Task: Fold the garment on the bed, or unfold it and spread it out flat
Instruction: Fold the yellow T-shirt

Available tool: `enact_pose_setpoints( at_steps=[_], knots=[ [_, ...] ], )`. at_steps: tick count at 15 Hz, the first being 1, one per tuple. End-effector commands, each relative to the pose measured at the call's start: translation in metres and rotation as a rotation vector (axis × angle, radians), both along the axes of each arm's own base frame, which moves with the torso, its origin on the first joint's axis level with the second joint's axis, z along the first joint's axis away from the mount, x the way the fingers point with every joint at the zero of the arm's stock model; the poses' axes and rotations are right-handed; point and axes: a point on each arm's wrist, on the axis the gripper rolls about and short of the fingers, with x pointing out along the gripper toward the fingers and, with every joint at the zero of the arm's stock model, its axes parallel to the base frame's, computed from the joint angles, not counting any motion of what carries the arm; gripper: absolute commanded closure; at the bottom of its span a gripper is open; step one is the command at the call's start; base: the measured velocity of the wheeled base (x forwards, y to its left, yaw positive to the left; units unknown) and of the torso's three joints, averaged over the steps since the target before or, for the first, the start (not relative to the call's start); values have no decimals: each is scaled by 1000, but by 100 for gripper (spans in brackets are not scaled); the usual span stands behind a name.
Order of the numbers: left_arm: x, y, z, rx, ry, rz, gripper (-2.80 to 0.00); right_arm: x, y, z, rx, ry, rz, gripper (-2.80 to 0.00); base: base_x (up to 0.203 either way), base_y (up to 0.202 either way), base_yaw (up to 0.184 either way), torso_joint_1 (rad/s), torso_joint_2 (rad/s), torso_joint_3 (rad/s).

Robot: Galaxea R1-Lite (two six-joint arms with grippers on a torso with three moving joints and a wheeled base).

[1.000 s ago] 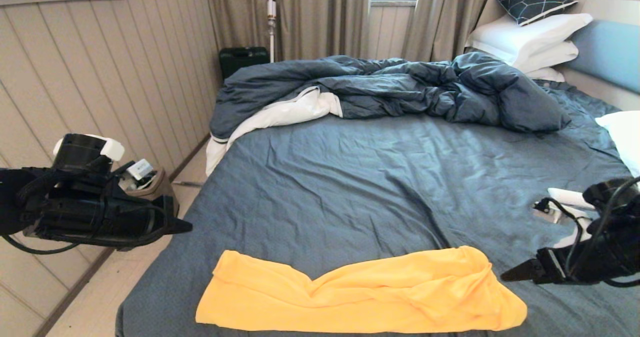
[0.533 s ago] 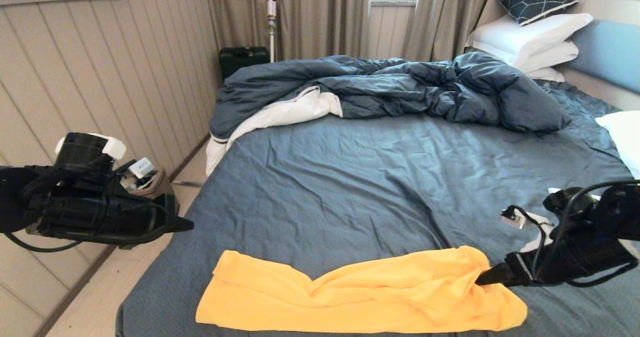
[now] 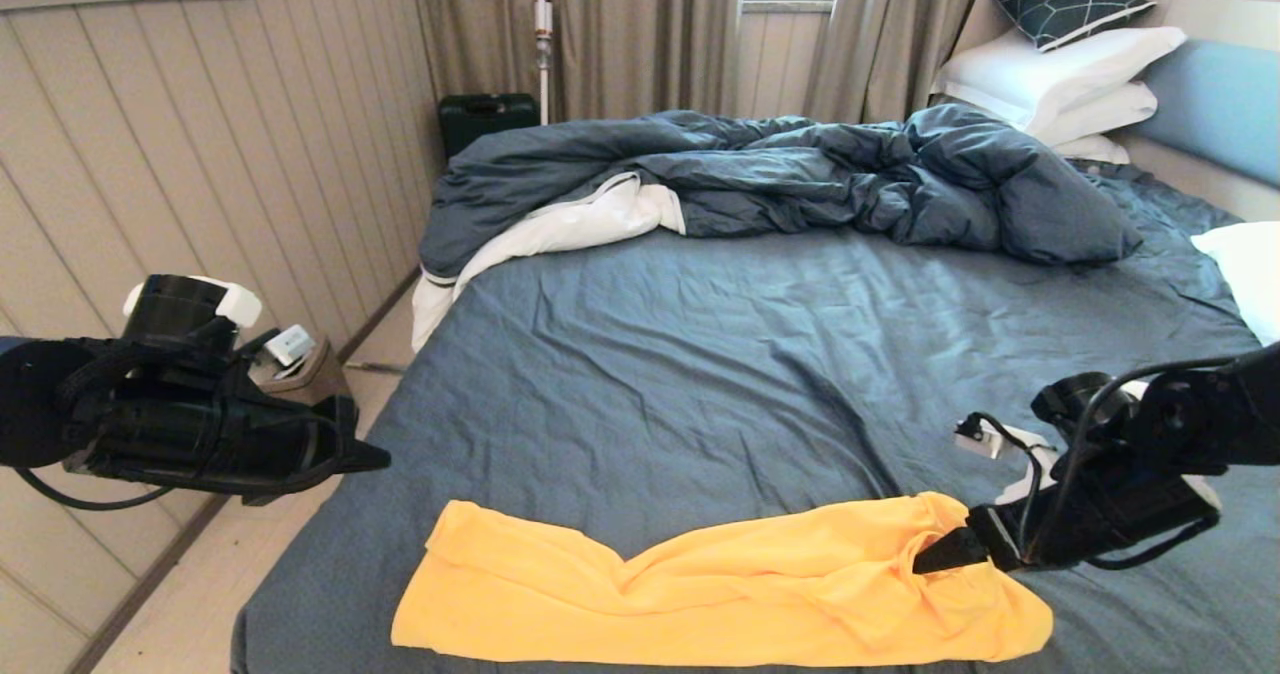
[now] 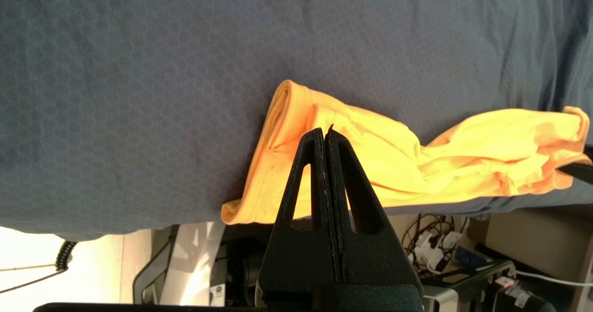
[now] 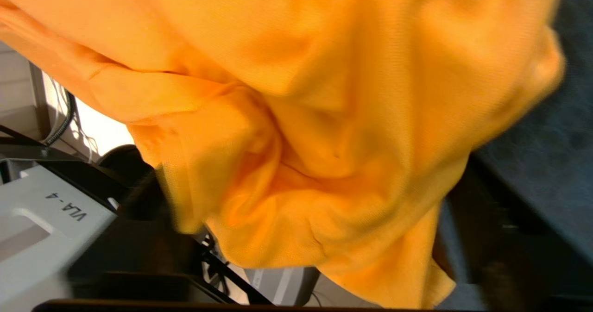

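Lying bunched in a long strip along the near edge of the bed [image 3: 700, 354], the garment [image 3: 700, 594] looks far from spread flat (print hidden); the right gripper [image 3: 930, 556] noses into its right end, jaw state untellable; the left gripper [image 4: 325, 134], jaws together, hovers off the bed's left side.

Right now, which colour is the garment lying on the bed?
Bright yellow; the garment shows best in the head view.
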Motion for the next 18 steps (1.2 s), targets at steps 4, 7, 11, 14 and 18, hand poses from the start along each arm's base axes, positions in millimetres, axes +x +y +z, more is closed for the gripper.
enact_pose_setpoints(
  at_steps=[4, 7, 11, 14, 18],
  knots=[
    [1, 0, -5, -10, 21, -7, 0, 0, -1, 3, 0, -12, -1, 0, 0, 0, 0, 0, 0, 0],
    [1, -1, -4, -11, 18, -8, 0, -1, -3, 1, 1, -5, -7, 0, 0, 0, 0, 0, 0, 0],
    [0, -1, -2, -11, 13, -8, 0, 4, -18, 8, -9, -40, -54, 0, 0, 0, 0, 0, 0, 0],
    [-1, -1, -2, -13, 12, -8, 0, 9, -34, 16, -21, -77, -102, 0, 0, 0, 0, 0, 0, 0],
    [-1, -1, -1, -14, 8, -11, 0, 13, -67, 25, -43, -126, -197, 0, 0, 0, 0, 0, 0, 0]
  ],
)
